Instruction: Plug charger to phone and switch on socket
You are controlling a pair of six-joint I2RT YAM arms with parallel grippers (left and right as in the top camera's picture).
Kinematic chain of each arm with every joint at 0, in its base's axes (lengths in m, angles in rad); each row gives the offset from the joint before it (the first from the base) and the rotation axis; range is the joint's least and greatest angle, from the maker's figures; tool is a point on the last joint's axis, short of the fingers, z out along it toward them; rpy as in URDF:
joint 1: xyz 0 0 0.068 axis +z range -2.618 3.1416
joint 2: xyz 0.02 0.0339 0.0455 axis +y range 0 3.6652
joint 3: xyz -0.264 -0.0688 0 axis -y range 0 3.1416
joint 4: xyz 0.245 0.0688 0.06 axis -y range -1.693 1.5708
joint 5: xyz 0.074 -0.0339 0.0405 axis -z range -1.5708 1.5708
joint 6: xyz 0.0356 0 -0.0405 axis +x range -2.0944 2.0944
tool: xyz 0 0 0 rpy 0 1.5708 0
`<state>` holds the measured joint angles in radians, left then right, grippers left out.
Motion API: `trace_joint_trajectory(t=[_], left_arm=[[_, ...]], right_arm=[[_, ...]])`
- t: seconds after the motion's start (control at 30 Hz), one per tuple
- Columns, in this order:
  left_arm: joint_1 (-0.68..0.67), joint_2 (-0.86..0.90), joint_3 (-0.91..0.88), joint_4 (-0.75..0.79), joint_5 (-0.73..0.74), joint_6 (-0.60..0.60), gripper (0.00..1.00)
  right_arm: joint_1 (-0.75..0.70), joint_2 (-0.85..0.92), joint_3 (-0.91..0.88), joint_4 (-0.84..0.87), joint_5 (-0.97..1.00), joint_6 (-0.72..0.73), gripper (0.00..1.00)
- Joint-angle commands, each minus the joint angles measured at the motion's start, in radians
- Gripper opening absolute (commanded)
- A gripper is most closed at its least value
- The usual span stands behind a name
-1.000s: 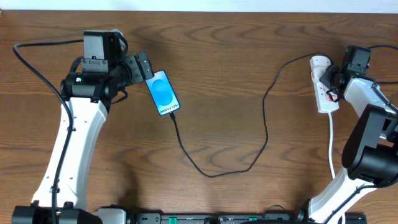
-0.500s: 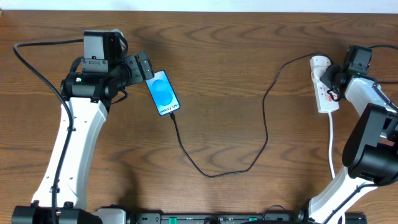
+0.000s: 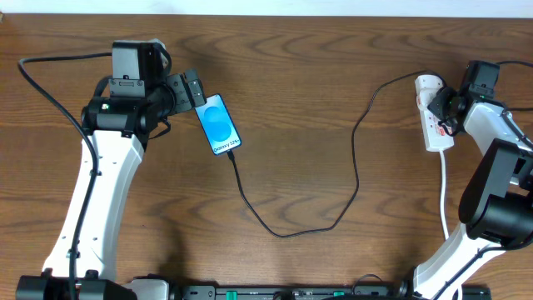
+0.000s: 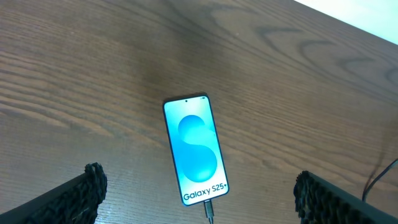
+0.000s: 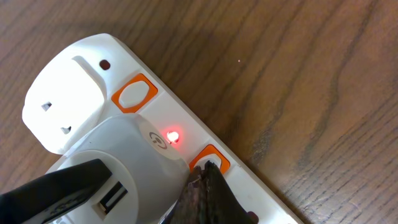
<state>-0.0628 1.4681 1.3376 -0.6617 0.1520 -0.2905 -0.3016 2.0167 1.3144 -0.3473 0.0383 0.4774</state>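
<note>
Where right gripper [image 5: 207, 179] touches it, socket [image 5: 74, 81] lies beneath.

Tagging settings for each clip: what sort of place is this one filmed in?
Probably a lab test bench: a wooden table, two robot arms mounted at its edge, and a phone and power strip laid out.

Bright, even light falls on the tabletop [image 3: 316, 67]; shadows soft, the white socket [image 5: 68, 81] nearly blown out close up.
</note>
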Motion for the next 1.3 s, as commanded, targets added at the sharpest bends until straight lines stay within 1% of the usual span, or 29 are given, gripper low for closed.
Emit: trace_joint_trajectory(t=[0.0, 0.13, 0.27, 0.37, 0.53, 0.63, 0.7, 0.73, 0.83, 0.87, 0.93, 1.0, 1.1, 1.13, 1.17, 1.2, 1.23, 1.27], left_arm=[[0.0, -0.002, 0.007, -0.001, 0.004, 0.01, 0.98], [0.0, -0.002, 0.007, -0.004, 0.004, 0.01, 0.98], [0.0, -0.002, 0.007, -0.014, 0.004, 0.012, 0.98], [0.0, -0.002, 0.007, -0.016, 0.004, 0.025, 0.98], [-0.001, -0.013, 0.007, -0.032, 0.005, 0.025, 0.98], [-0.001, -0.033, 0.007, -0.053, 0.005, 0.025, 0.98], [-0.001, -0.055, 0.007, -0.069, 0.005, 0.025, 0.98], [0.0, -0.084, 0.007, -0.084, 0.004, 0.025, 0.98], [0.0, -0.128, 0.007, -0.102, 0.004, 0.025, 0.99], [0.0, -0.145, 0.007, -0.109, 0.004, 0.025, 0.98], [0.0, -0.173, 0.007, -0.122, 0.004, 0.025, 0.98], [0.0, -0.2, 0.007, -0.138, 0.005, 0.024, 0.98], [0.0, -0.241, 0.007, -0.174, 0.005, 0.024, 0.98], [0.0, -0.256, 0.007, -0.19, 0.005, 0.024, 0.98], [0.0, -0.27, 0.007, -0.203, 0.005, 0.024, 0.98], [0.0, -0.283, 0.007, -0.216, 0.004, 0.024, 0.98], [0.0, -0.296, 0.007, -0.227, 0.004, 0.024, 0.98], [0.0, -0.307, 0.007, -0.236, 0.005, 0.024, 0.98]], right_arm=[[0.053, 0.032, -0.011, -0.032, -0.127, -0.018, 0.01], [0.07, 0.03, -0.009, -0.055, -0.09, -0.03, 0.01], [0.069, 0.002, 0.014, -0.152, 0.011, -0.03, 0.01], [0.07, -0.052, 0.035, -0.228, 0.067, -0.03, 0.01], [0.084, -0.225, 0.042, -0.31, 0.121, -0.03, 0.01], [0.121, -0.363, 0.042, -0.346, 0.146, -0.035, 0.01], [0.158, -0.451, 0.042, -0.362, 0.146, -0.068, 0.01], [0.208, -0.533, 0.042, -0.383, 0.137, -0.104, 0.01], [0.308, -0.642, 0.042, -0.42, 0.11, -0.198, 0.01], [0.351, -0.675, 0.042, -0.43, 0.087, -0.243, 0.01], [0.441, -0.731, 0.042, -0.449, 0.046, -0.313, 0.01], [0.535, -0.78, 0.042, -0.472, 0.016, -0.352, 0.01], [0.682, -0.854, 0.042, -0.5, 0.007, -0.356, 0.03], [0.728, -0.877, 0.042, -0.505, 0.012, -0.356, 0.08], [0.768, -0.897, 0.042, -0.505, 0.019, -0.356, 0.23], [0.797, -0.914, 0.042, -0.506, 0.031, -0.355, 0.43], [0.823, -0.928, 0.042, -0.506, 0.042, -0.355, 0.77], [0.843, -0.941, 0.042, -0.507, 0.045, -0.355, 0.99]])
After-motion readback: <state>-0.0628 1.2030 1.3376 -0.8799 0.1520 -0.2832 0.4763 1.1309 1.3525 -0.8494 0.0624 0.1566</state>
